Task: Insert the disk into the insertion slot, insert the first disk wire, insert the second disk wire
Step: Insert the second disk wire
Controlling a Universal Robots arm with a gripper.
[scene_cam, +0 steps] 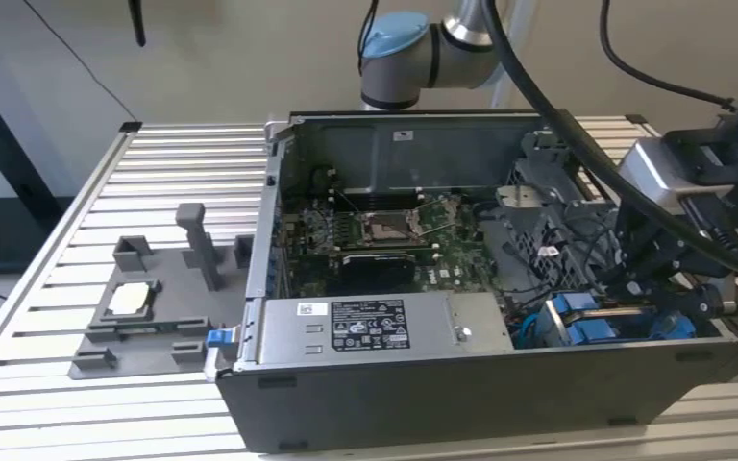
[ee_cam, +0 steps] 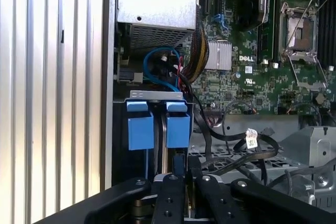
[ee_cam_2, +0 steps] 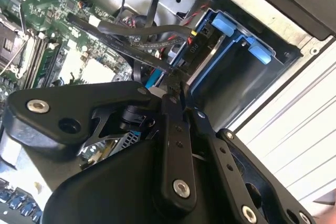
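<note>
On the slatted table point(scene_cam: 61, 279), the disk point(ee_cam: 157, 127) sits in the insertion slot point(scene_cam: 606, 322); the gripper point(ee_cam_2: 176, 85) looks pinched on a black wire point(ee_cam_2: 152, 62), which could slip and miss its socket.

Glossy blue plastic disk point(ee_cam: 157, 127) carrier tabs

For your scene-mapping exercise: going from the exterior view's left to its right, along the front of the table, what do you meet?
Grey fixture tray holding a small square chip → blue tab at the case's corner → long silver box with a white-and-black label → blue disk carrier tabs → the gripper.
</note>
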